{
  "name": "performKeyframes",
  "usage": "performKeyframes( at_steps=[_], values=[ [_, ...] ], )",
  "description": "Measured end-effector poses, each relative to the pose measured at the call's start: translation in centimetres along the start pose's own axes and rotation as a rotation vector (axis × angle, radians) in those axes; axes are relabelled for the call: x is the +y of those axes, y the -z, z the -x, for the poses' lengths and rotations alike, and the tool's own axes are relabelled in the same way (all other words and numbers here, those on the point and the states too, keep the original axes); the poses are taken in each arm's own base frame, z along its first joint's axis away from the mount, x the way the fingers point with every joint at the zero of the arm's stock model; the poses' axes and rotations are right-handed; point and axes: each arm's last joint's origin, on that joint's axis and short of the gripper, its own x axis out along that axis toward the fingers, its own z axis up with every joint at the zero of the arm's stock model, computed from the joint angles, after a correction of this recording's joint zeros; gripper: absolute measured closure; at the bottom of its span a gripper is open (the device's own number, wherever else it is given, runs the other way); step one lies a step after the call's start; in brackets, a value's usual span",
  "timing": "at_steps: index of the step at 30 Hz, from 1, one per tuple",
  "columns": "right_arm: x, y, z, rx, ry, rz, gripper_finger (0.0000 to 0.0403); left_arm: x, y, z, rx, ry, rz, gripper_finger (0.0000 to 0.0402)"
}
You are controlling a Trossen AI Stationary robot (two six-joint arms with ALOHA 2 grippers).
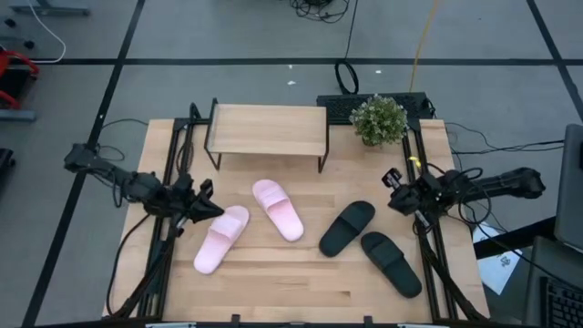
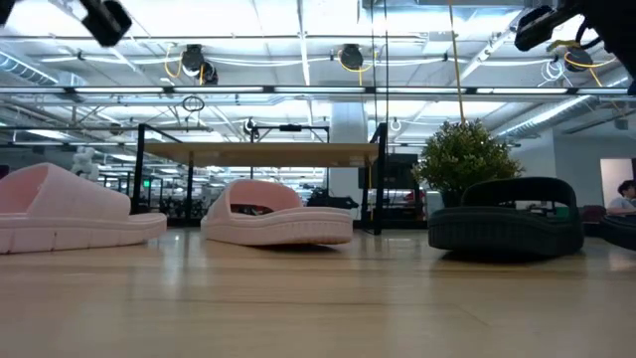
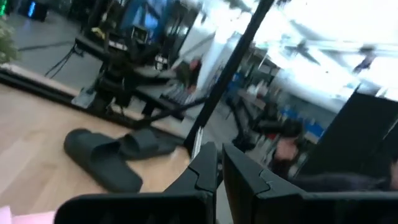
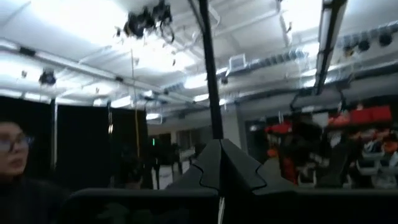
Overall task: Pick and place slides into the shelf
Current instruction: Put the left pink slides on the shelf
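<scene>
Both tools, left (image 1: 211, 206) and right (image 1: 393, 195), are closed and empty; four slides (image 1: 278, 209) lie diagonally before the shelf (image 1: 268, 128).

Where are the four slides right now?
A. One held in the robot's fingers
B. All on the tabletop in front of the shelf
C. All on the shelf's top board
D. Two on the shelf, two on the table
B: both pink slides and both black slides lie on the tabletop, while the shelf has nothing on top.
</scene>
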Motion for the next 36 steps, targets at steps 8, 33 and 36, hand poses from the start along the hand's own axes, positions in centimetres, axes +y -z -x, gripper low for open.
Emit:
performKeyframes(
  at_steps=[8,33,36],
  values=[
    [0.6,0.1,-1.5,0.046,-0.059,0.030,0.0403,-3.6,0.1,-4.6,0.376,-0.311,-0.060,0.0381],
    [0.0,0.5,-1.5,0.069,0.104,0.140,0.0403,-2.4,7.4,-6.2,1.086,-0.748,-0.112,0.0380],
    [0.0,0.6,-1.5,0.082,0.108,0.146,0.0403,-2.2,7.8,-6.2,1.103,-0.780,-0.122,0.0380]
  ],
)
